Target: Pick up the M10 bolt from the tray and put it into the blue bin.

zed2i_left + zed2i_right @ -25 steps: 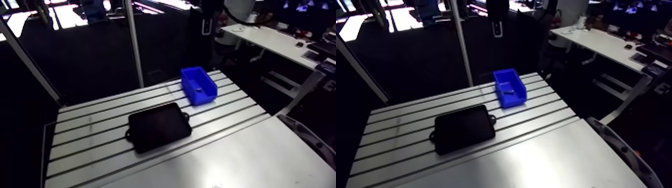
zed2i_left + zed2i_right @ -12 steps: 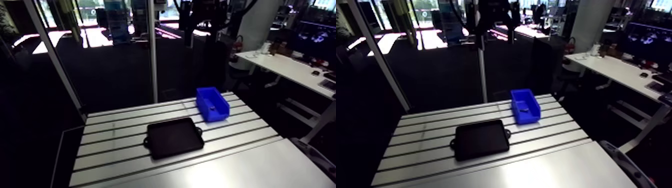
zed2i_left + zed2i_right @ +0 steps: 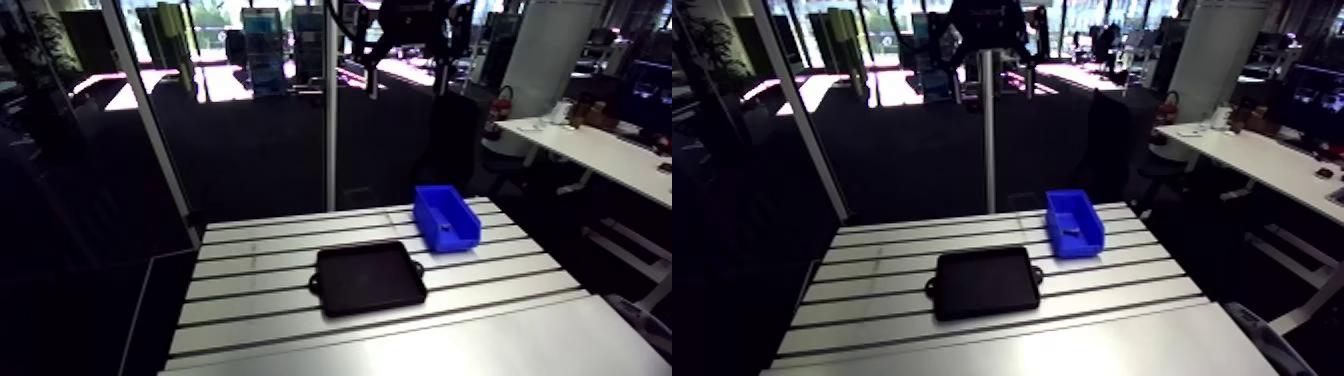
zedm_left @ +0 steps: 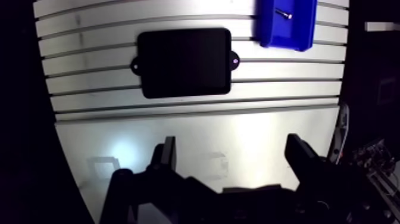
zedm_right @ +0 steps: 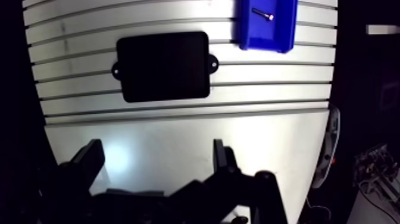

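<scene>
M10 bolt point(image 4: 283, 12) lies inside the blue bin point(image 4: 286, 37) at far right, not on the tray point(image 4: 184, 62); gripper point(image 4: 231, 149) hangs high, fingers spread and empty; the bolt is judged rigid, dense and smooth, best pinched across its shank.

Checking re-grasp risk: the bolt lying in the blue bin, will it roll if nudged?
Probably rolls: the bolt lies on its side on the blue bin floor. Likely in an arc, since its head end looks wider. Seemingly metal, so stiff and heavy for its size.
</scene>
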Tool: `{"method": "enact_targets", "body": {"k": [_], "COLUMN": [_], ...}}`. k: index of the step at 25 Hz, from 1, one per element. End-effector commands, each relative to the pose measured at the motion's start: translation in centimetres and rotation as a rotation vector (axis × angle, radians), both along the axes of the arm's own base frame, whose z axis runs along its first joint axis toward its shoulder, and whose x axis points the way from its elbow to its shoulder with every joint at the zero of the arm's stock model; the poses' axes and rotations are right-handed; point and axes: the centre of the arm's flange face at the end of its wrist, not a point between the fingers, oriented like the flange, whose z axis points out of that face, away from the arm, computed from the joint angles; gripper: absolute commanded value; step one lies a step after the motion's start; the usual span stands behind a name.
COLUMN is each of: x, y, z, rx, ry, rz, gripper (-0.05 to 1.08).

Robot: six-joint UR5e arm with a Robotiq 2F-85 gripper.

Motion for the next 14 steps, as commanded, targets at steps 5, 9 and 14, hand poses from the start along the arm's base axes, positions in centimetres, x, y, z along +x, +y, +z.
{"method": "enact_targets", "body": {"k": [5,9,14], "x": [-0.33,-0.46,-0.68], "y": [-0.12,-0.09,-0.14], "z": [0.55,0.54,0.41], "rx": [0.006,0.007,0.007], "ry": [0.02,0.026,0.027], "rz": [-0.029,-0.029,-0.026], "gripper": [0.01,0.01,0.01]}}
